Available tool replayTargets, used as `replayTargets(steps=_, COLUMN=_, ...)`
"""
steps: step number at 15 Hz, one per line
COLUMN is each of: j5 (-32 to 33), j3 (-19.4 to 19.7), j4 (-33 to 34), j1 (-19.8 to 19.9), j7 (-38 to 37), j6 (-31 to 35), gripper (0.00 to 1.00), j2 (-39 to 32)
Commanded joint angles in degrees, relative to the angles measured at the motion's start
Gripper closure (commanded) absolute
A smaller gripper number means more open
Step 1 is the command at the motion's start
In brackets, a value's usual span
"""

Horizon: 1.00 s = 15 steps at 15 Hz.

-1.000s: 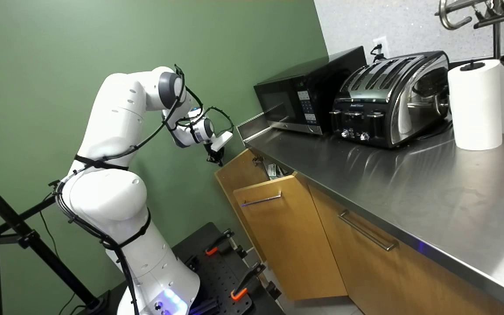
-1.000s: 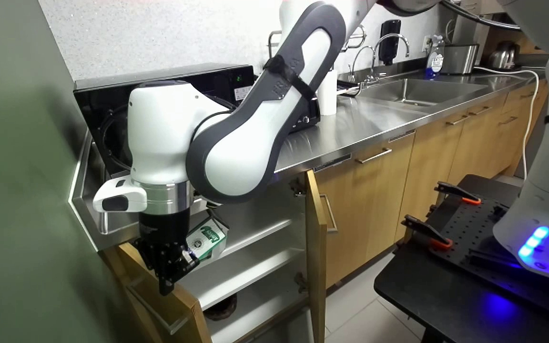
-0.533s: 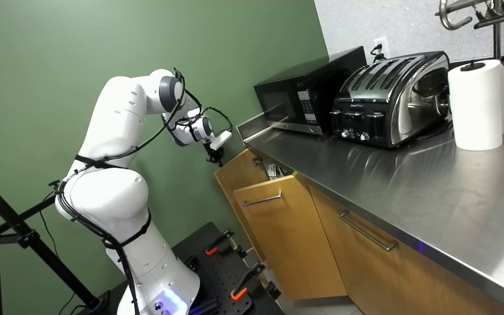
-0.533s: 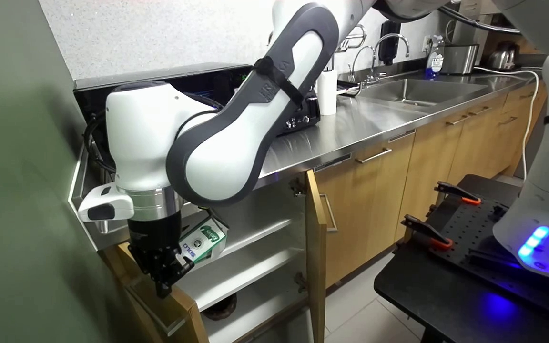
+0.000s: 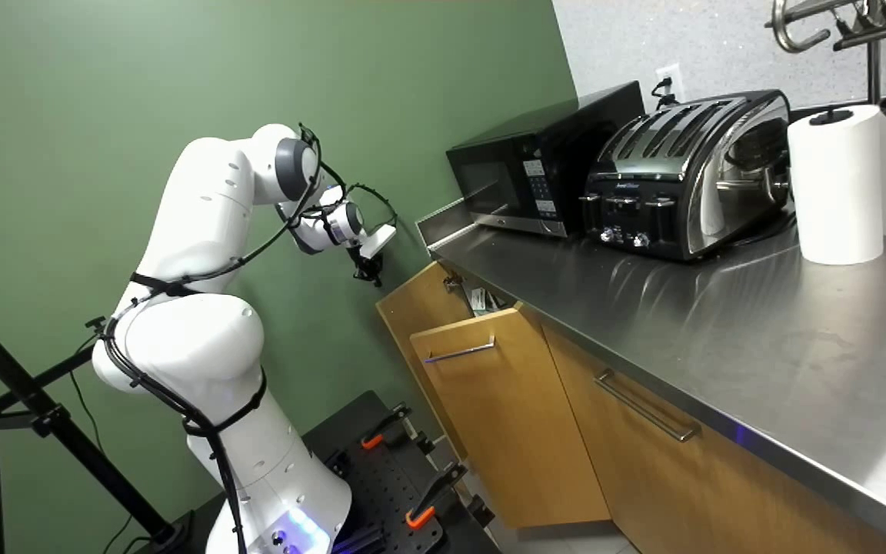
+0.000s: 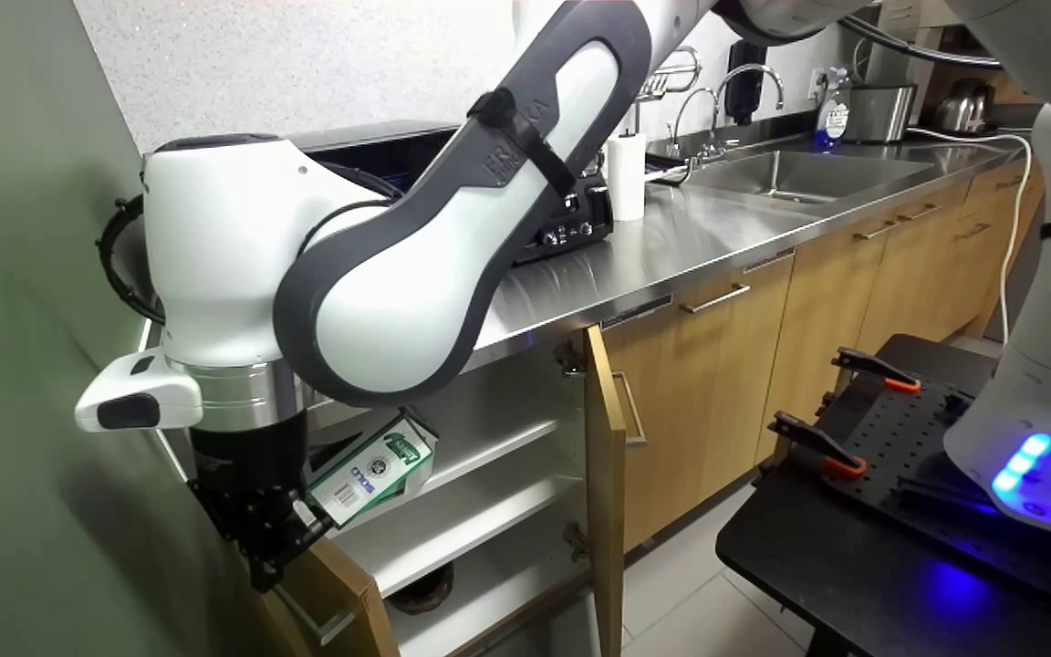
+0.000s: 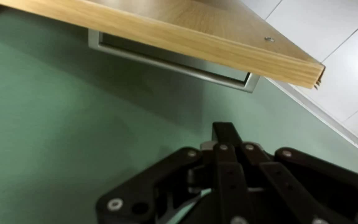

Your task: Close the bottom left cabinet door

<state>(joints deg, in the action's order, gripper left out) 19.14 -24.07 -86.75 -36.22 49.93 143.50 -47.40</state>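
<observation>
Near the green wall [image 6: 51, 383] at left, our fingers [image 7: 227, 137], pinched together on nothing, hang close by the bottom left cabinet door [image 6: 349, 586], standing wide open; we judge it stiff and easy-swinging, best pushed on its wall-side face, whose handle [image 7: 172, 67] only the wrist view shows us whole

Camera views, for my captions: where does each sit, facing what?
In an exterior view: raised, facing the green wall; white jointed arm, black jaws.
In an exterior view: near that wall, facing along the steel counter; cropped arm, jaws.
Wrist view: above the light-brown wooden door, facing down; jaws only.
Both exterior views share this door.
</observation>
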Motion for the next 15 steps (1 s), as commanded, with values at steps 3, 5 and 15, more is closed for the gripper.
replayTargets(steps=3, j5=-0.77, j3=2.05, j4=3.4, j1=-1.14, j7=-1.11, j6=-4.35, gripper=1.0, j2=-1.85)
replayTargets(steps=5, j5=-0.82, j3=2.79, j4=3.55, j1=-0.87, j7=-1.46, j6=-5.26, gripper=1.0, j2=-2.56)
replayTargets(steps=15, j5=3.3, j3=8.54, j4=4.96, j1=-4.22, j7=-7.7, j6=-16.68, gripper=1.0, j2=-1.66)
